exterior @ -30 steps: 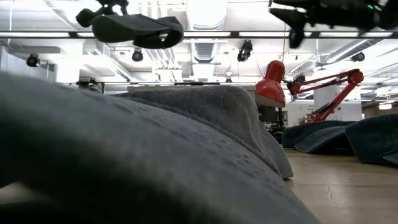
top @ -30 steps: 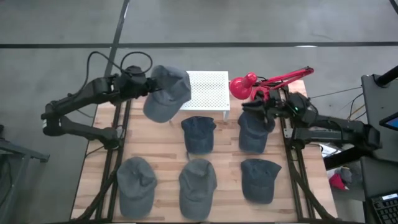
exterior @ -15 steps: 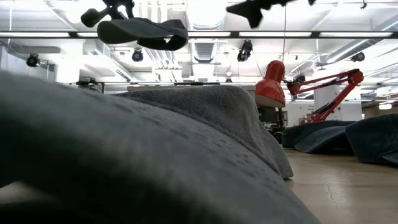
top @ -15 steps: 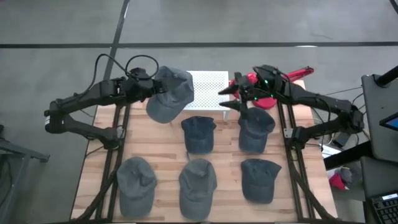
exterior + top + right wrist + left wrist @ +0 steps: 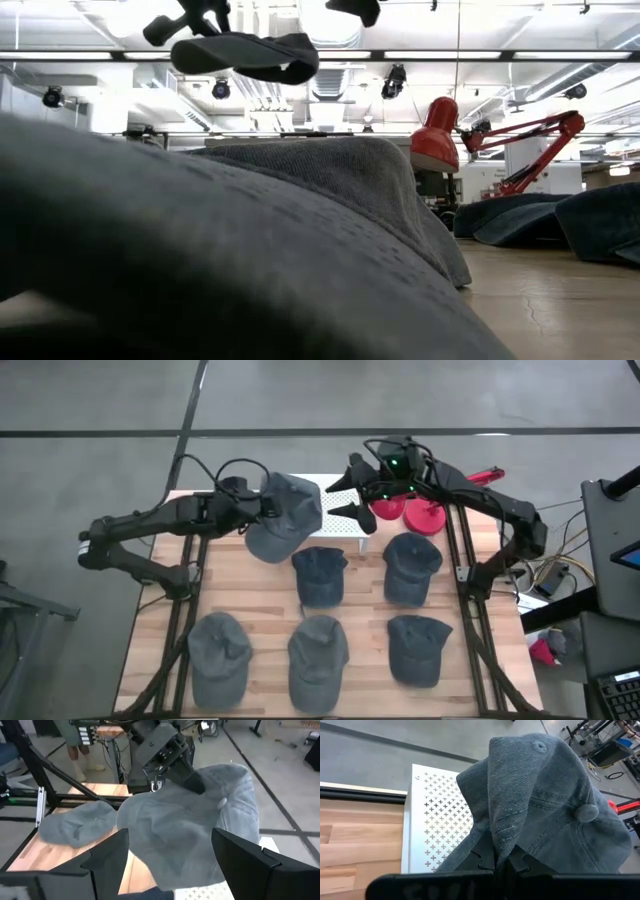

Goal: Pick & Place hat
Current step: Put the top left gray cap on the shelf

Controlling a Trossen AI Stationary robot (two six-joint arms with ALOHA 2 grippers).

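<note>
Altogether six hats: five on the table (image 5: 265,595), one hat (image 5: 284,516) clamped in the left claw (image 5: 262,512); right claw (image 5: 352,498) apart.

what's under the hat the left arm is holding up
Under the raised hat, pinched by the left gripper, shows the white perforated stand and some wooden table. The part of the stand right beneath the hat is covered, so anything there cannot be seen.
</note>
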